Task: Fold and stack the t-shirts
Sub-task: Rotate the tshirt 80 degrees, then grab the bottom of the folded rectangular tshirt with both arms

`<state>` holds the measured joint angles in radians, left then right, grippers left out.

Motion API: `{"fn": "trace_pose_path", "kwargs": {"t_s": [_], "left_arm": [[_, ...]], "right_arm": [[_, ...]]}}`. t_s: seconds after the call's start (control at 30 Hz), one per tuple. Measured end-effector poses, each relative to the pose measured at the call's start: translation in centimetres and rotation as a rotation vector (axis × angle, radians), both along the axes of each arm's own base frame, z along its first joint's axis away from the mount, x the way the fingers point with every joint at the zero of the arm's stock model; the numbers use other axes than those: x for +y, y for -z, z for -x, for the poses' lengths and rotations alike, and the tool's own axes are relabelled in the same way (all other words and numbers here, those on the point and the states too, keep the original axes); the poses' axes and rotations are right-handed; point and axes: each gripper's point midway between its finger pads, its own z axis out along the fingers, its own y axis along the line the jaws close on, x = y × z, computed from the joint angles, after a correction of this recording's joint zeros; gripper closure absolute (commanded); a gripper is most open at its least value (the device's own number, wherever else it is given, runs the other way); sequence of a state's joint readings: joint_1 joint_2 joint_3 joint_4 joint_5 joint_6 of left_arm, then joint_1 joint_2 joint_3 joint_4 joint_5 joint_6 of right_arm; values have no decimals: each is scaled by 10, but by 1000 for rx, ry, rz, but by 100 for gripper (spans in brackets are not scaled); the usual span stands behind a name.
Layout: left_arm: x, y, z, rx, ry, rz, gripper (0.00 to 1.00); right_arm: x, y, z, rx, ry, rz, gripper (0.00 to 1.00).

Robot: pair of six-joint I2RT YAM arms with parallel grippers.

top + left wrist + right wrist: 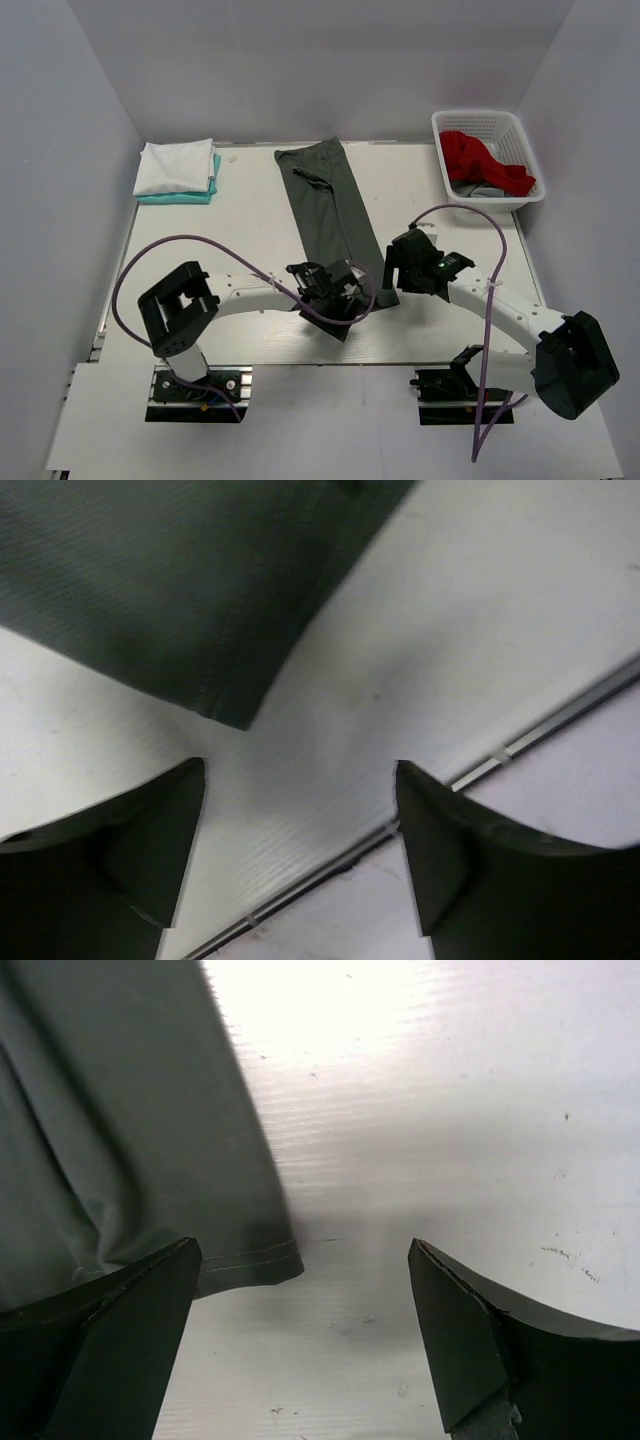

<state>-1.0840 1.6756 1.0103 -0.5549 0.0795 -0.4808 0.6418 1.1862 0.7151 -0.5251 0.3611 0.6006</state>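
Note:
A dark grey t-shirt (328,205) lies folded into a long strip down the middle of the table, collar end at the back. My left gripper (335,295) hangs over its near end, jaws open and empty; the left wrist view shows the shirt's corner (190,590) ahead of the fingers. Beside the near right corner of the strip, my right gripper (400,272) is open, with the hemmed corner (150,1160) in view between its fingertips. A white t-shirt (178,165) sits folded on a teal t-shirt (190,197) at the back left. A red t-shirt (482,160) fills the basket.
The white lattice basket (487,120) stands at the back right, with a grey cloth (478,189) under the red one. Purple cables loop over both arms. The table's near edge (520,745) runs close behind the left fingers.

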Motion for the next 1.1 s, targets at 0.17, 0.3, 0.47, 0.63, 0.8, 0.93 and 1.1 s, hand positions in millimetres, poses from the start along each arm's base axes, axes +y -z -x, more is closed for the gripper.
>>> {"fn": "trace_pose_path", "kwargs": {"t_s": [0.17,0.3,0.47,0.63,0.8,0.93,1.1], "left_arm": [[6,9,-16,-75,-27,-85,34],[3,12,-33,-131,-61,-138,41],[10,13,-40,-168,-88,-182,54],[13,14,-42,-174,-104,-203,90],[9,14,-40,-158,-94,-195,100],[9,14,-39,-151,-109,-194,100],[9,14,-38,-143,-132,-193,100]], "right_arm": [[-9,13,3,40,28,-25,15],[-5,21,6,83,20,-68,15],[6,33,8,142,-6,-122,18],[13,40,14,181,-45,-159,33],[19,47,20,203,-68,-197,46],[35,46,24,211,-117,-286,56],[38,50,29,212,-134,-318,84]]}}
